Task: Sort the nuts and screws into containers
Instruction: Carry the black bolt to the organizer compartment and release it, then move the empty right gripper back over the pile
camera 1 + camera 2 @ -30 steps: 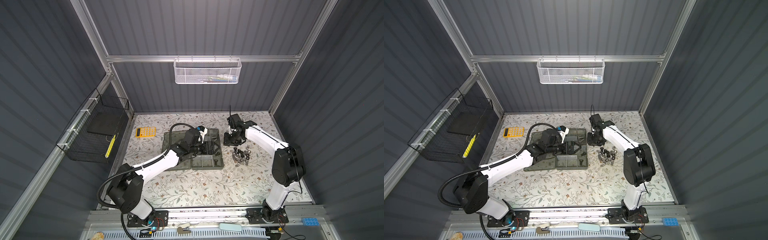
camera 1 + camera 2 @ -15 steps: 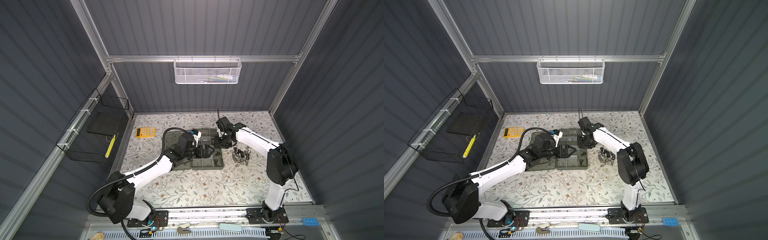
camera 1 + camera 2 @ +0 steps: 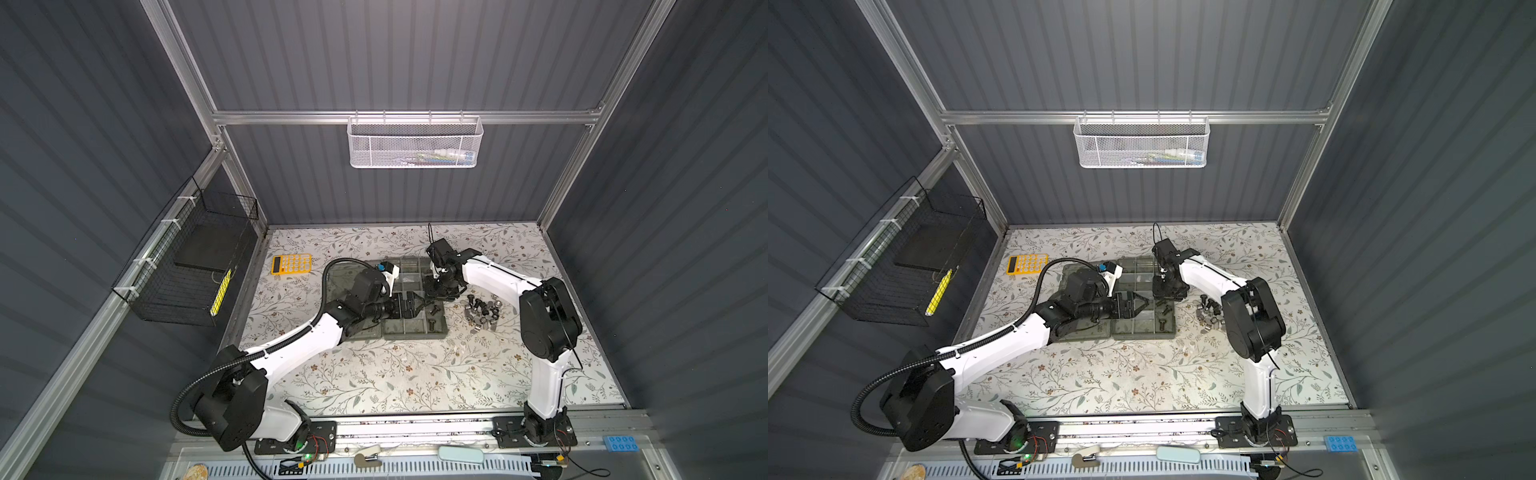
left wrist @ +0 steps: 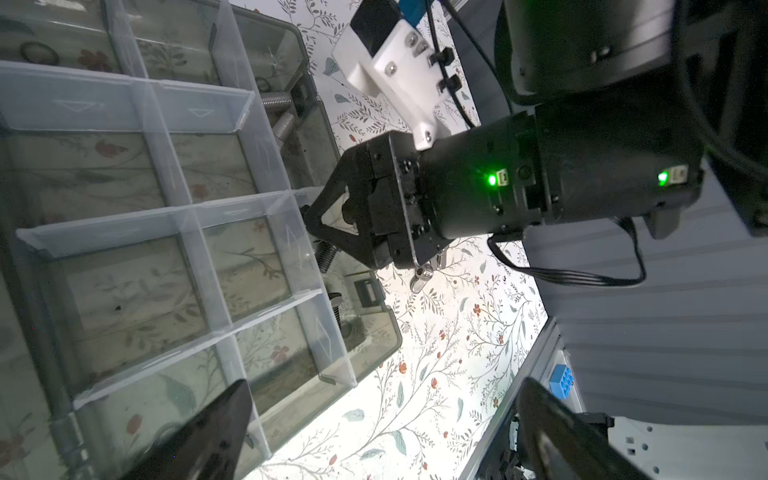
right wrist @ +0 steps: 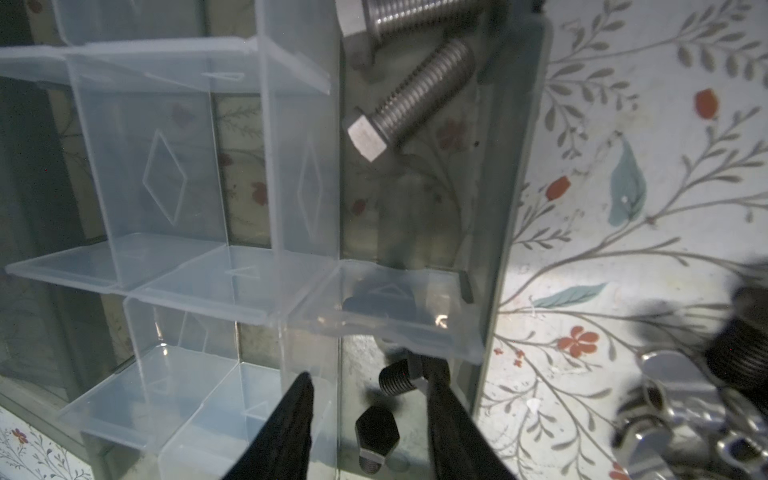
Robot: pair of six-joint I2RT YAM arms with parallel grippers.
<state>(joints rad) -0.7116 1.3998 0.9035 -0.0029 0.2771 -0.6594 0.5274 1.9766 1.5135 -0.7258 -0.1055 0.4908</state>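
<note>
Right pincer (image 5: pixel 369 384) has crossed over the containers (image 5: pixel 232 266), left pincer (image 4: pixel 384 415) close beside.

Silver and black screws (image 5: pixel 409 95) lie in adjoining containers (image 5: pixel 299 166); nuts (image 3: pixel 478 318) heaped outside

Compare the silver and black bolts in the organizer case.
The silver bolts are shiny metal; the black bolts are matte dark. The silver bolts lie in the cell past the clear divider, while the black bolts lie between the fingers of the right hand. Both have hex heads and threaded shafts.
</note>
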